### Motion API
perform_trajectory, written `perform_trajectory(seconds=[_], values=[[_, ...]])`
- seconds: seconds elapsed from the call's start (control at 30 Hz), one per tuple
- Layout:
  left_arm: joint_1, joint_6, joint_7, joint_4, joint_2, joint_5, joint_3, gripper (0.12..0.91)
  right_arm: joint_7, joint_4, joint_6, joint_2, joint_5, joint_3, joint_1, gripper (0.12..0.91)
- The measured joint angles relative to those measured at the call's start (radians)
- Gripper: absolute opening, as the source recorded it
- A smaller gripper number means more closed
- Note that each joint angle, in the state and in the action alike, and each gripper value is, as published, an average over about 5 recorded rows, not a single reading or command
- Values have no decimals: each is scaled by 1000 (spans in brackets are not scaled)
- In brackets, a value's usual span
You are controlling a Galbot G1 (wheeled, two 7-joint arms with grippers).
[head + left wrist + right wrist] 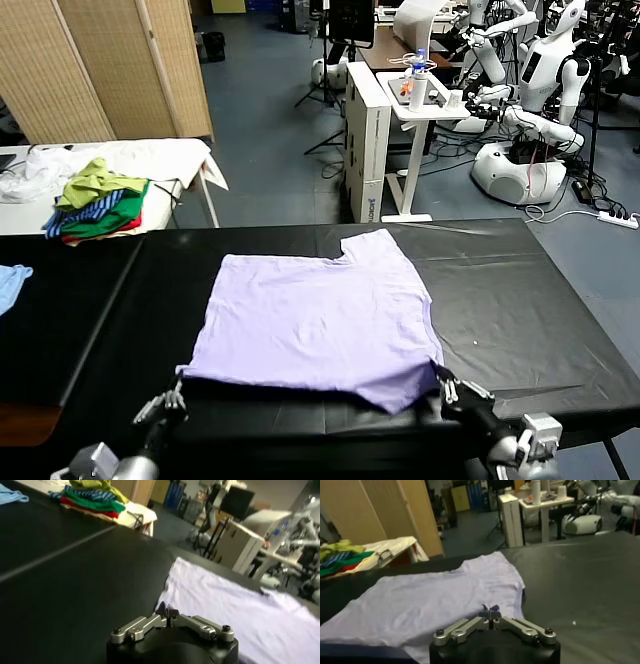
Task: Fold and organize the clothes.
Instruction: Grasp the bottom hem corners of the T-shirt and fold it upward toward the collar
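Head view: clothes pile (97,201) beyond T-shirt (315,318)

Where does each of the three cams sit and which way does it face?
Head view: high on the robot, looking forward and down at the black table and lavender T-shirt; both hands show at the near edge, left hand, right hand.
Left wrist view: behind the shut left hand, at the shirt's near corner.
Right wrist view: behind the shut right hand, over the shirt.
Shared: shirt, table, and colourful clothes pile.
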Motion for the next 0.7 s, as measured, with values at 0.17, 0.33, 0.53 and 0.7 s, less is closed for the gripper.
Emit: perform_trajectory(seconds=[0.17, 0.33, 0.53, 0.7], values=[[-57, -7, 9, 48, 25, 10, 8, 146, 5, -67, 1, 5, -9, -49, 97, 139], [-98, -7, 8, 95, 46, 17, 16, 146, 13, -113, 7, 5, -14, -70, 155, 139], [-138, -3, 2, 144, 54, 12, 19, 146, 18, -143, 7, 15, -19, -76, 184, 145], [-154, 9, -1, 168, 53, 14, 28, 146, 4, -140, -3, 18, -19, -68, 181, 317]])
